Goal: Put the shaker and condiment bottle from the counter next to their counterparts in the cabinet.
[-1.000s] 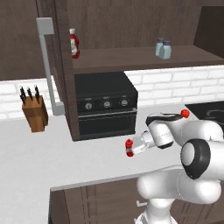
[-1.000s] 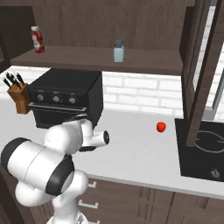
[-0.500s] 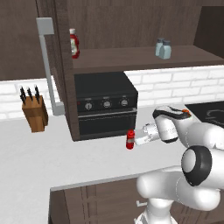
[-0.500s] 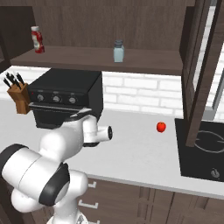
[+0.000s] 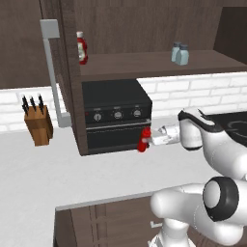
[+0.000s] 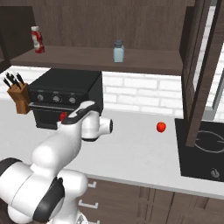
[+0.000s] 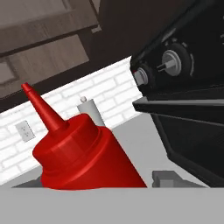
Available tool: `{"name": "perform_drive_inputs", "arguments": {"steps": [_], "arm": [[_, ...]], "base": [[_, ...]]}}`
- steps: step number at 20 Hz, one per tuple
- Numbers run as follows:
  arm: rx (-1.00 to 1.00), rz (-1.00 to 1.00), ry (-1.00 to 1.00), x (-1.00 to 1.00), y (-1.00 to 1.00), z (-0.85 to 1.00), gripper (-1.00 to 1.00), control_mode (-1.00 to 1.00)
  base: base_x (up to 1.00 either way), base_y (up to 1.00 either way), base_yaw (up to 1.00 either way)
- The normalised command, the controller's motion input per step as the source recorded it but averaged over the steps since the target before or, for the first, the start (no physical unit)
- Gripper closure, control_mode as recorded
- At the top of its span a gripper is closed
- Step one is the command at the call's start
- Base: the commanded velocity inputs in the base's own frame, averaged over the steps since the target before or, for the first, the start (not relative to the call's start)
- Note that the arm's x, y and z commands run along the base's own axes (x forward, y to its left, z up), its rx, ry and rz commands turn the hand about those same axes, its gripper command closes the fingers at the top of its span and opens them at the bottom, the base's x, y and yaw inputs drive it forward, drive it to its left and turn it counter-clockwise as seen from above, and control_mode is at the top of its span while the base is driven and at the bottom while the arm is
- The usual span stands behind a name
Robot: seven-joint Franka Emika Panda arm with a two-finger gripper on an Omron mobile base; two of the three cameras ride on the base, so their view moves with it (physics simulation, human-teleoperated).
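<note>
Now the gripper [image 5: 147, 139] is holding the condiment bottle [image 5: 143, 140] up in the air, above the counter [image 5: 72, 178]. Its jaws are sitting partway closed, squeezing the little red bottle between them. The bottle's pointy nozzle is poking out past the jaws. Just beyond the jaws, the black oven [image 5: 116, 116] is standing. Higher up, the cabinet [image 5: 144, 62] shelf is keeping the white-capped red bottle [image 5: 82, 47] and two shakers [image 5: 179, 53].

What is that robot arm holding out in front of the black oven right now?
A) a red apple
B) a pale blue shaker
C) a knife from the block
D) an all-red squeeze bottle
D: the all-red squeeze bottle sits at the end of the gripper, in front of the black oven.
</note>
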Motion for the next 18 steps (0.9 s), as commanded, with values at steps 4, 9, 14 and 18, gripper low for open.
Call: {"name": "perform_drive_inputs", "arguments": {"steps": [4, 9, 14, 18], "arm": [[0.03, 0.00, 0.06, -0.28, 0.04, 0.58, 1.00, -1.00], [0.01, 0.00, 0.14, -0.36, 0.04, 0.51, 1.00, -1.00], [0.00, 0.00, 0.16, -0.34, 0.07, 0.49, 1.00, -1.00], [0.00, -0.02, 0.19, -0.08, 0.11, 0.55, 1.00, -1.00]], "base": [[0.00, 0.00, 0.00], [0.00, 0.00, 0.00], [0.00, 0.00, 0.00], [0.00, 0.00, 0.00]]}}
